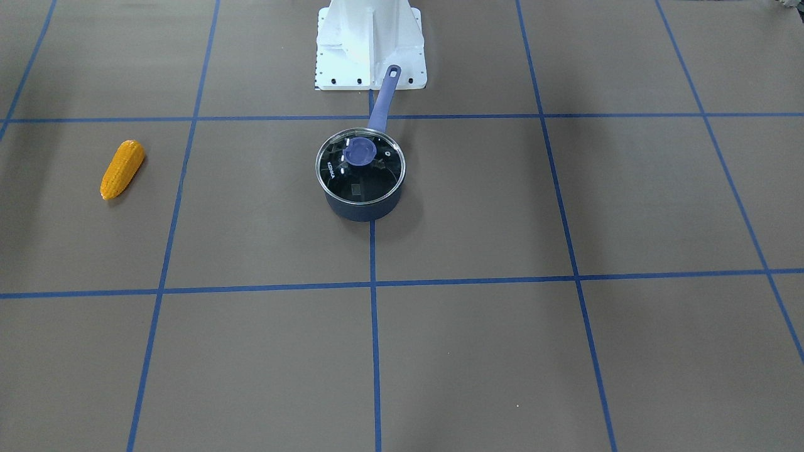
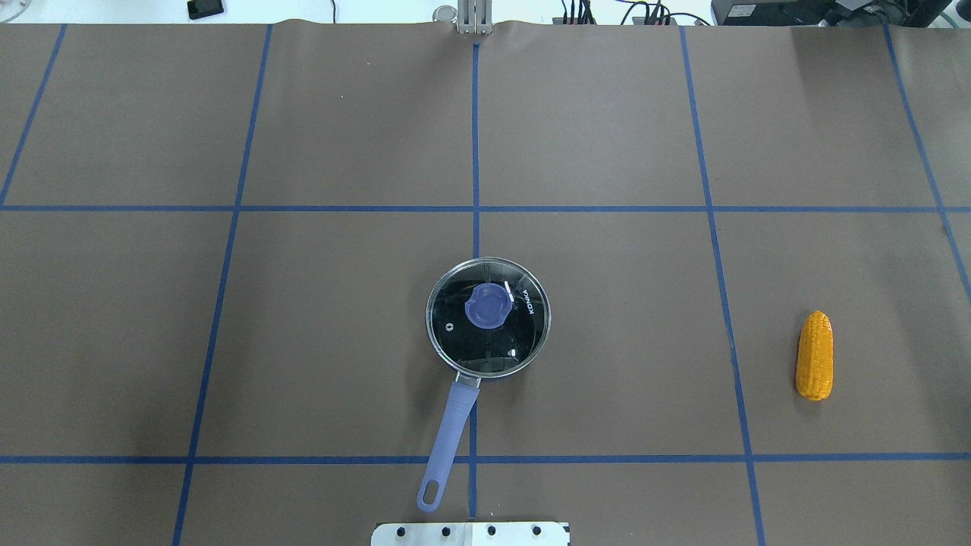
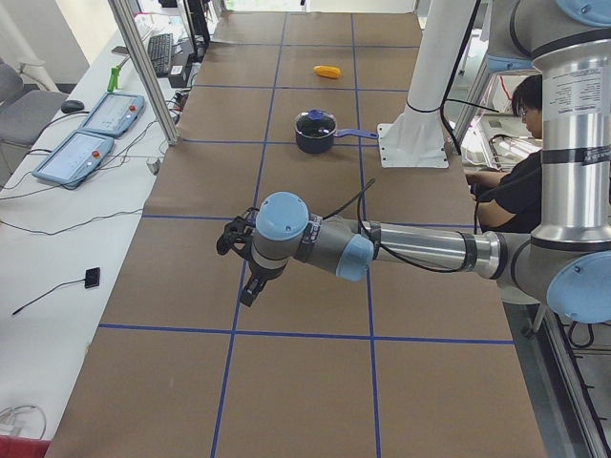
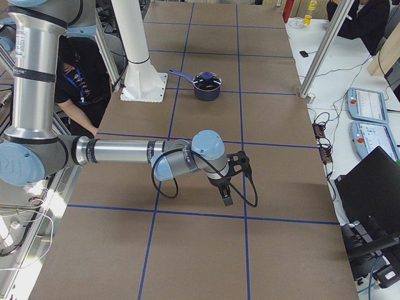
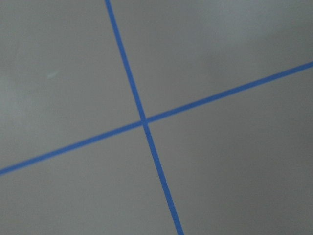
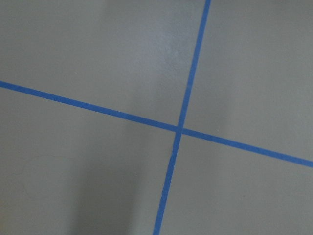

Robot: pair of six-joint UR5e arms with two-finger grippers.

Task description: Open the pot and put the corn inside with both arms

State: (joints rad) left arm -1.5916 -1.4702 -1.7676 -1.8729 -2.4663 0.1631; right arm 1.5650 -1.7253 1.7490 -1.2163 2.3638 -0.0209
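Observation:
The dark navy pot [image 1: 362, 205] stands mid-table, its purple-blue handle [image 2: 449, 436] pointing toward the robot base. A glass lid [image 2: 488, 345] with a purple knob [image 2: 486, 305] sits shut on it. The orange-yellow corn [image 2: 814, 355] lies alone on the table far to the robot's right; it also shows in the front-facing view [image 1: 122, 169]. My left gripper [image 3: 241, 269] shows only in the exterior left view and my right gripper [image 4: 232, 178] only in the exterior right view. Both hang above the table far from the pot, and I cannot tell whether either is open or shut. The wrist views show only brown table and blue tape.
The white robot base [image 1: 369, 44] stands just behind the pot handle. Blue tape lines grid the brown table [image 2: 607, 114]. Teach pendants [image 3: 110, 113] lie on a side bench, and seated people [image 3: 520, 143] are beside the robot.

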